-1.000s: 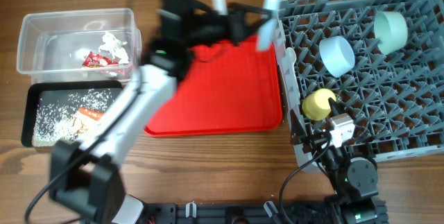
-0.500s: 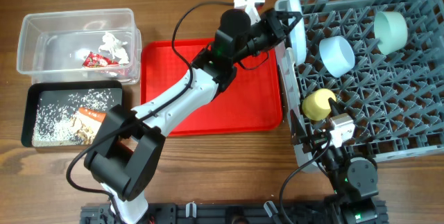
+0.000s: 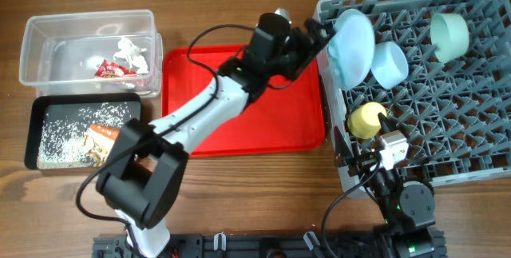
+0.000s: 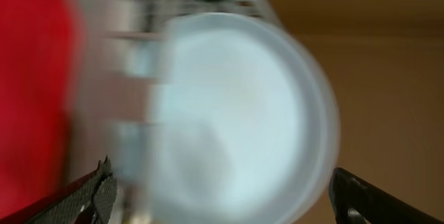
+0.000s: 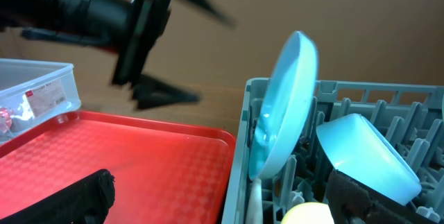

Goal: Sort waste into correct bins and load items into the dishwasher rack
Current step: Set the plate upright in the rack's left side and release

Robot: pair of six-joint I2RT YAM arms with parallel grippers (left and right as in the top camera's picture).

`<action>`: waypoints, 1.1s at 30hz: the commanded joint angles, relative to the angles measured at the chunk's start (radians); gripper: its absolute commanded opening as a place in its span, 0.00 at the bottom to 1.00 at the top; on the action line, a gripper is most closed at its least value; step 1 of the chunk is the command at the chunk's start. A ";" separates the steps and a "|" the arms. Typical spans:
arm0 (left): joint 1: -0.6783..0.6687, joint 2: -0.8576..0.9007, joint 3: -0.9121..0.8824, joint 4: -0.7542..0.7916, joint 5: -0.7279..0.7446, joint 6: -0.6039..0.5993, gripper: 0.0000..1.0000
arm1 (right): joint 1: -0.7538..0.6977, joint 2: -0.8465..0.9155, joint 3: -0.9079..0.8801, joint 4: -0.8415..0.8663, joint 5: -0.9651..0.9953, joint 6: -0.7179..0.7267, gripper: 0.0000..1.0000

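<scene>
The light blue plate (image 3: pixel 352 45) stands on edge at the left side of the grey dishwasher rack (image 3: pixel 447 122), leaning right toward the small blue bowl (image 3: pixel 389 64). My left gripper (image 3: pixel 314 38) hovers just left of it, open, its fingertips (image 4: pixel 104 186) wide apart and off the plate (image 4: pixel 236 113). The right wrist view shows a gap between that gripper (image 5: pixel 182 50) and the plate (image 5: pixel 288 106). A mint bowl (image 3: pixel 449 36) and a yellow cup (image 3: pixel 366 120) also sit in the rack. My right gripper (image 5: pixel 222 207) stays open and empty at the rack's front left corner.
The red tray (image 3: pixel 247 114) lies under my left arm. At far left the clear tub (image 3: pixel 32 50) holds a wrapper (image 3: pixel 112 69) and a tissue (image 3: pixel 132 53). The black tray (image 3: pixel 36 126) in front of it holds grains and an orange piece (image 3: pixel 102 133).
My left arm carried the plate rightward to the rack's left side and set it on edge. Its jaws then opened and the plate tipped right. The right arm stayed still.
</scene>
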 commanded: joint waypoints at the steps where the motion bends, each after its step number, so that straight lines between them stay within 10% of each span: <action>1: 0.082 -0.145 0.002 -0.164 0.019 0.216 1.00 | -0.005 -0.012 -0.001 0.004 0.009 -0.010 1.00; 12: 0.179 -0.617 0.002 -0.744 -0.332 0.690 1.00 | -0.005 -0.012 -0.001 0.004 0.009 -0.010 1.00; 19: 0.167 -0.903 0.002 -1.068 -0.390 0.731 1.00 | -0.005 -0.012 -0.001 0.004 0.009 -0.010 1.00; 33: 0.164 -1.086 -0.050 -1.202 -0.594 0.983 1.00 | -0.005 -0.012 -0.001 0.004 0.009 -0.010 1.00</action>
